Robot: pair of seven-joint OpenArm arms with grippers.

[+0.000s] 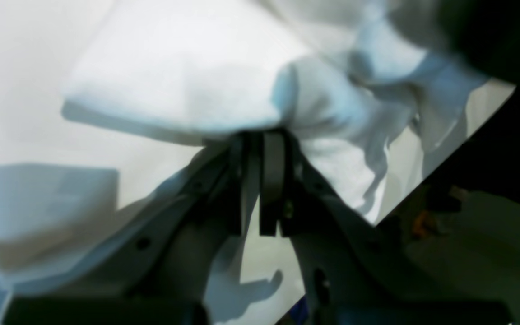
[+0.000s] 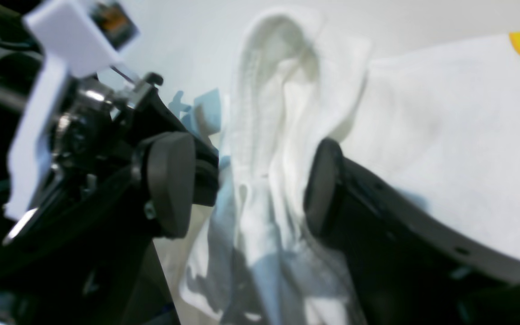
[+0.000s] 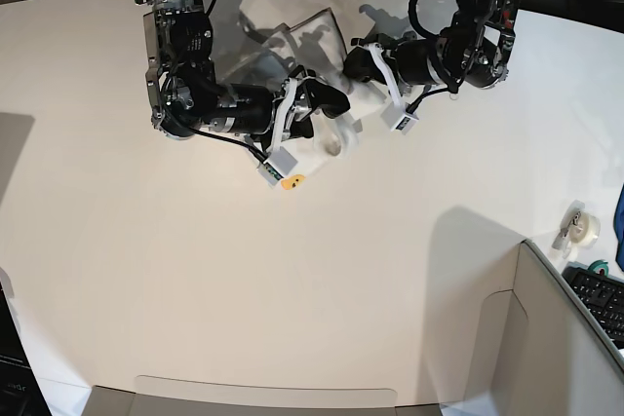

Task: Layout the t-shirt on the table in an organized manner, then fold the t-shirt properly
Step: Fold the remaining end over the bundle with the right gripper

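Near the top centre of the base view, 1 t-shirt (image 3: 327, 138) lies bunched on the table (image 3: 292, 289) between 2 arms. At left, the right gripper (image 2: 246, 189) has its pads parted, a hanging fold between them. At right, the left gripper (image 1: 260, 140) is clamped on the t-shirt. 1 box (image 3: 546, 338) sits lower right.

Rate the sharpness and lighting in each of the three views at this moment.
Left wrist view: soft throughout, the shut left gripper and white cloth t-shirt smeared, blue cast, dark corner at right. Right wrist view: open right gripper blurred, cloth weave partly readable. Base view: sharpest, even light, arm shadows on the off-white table, edges curved by the lens.
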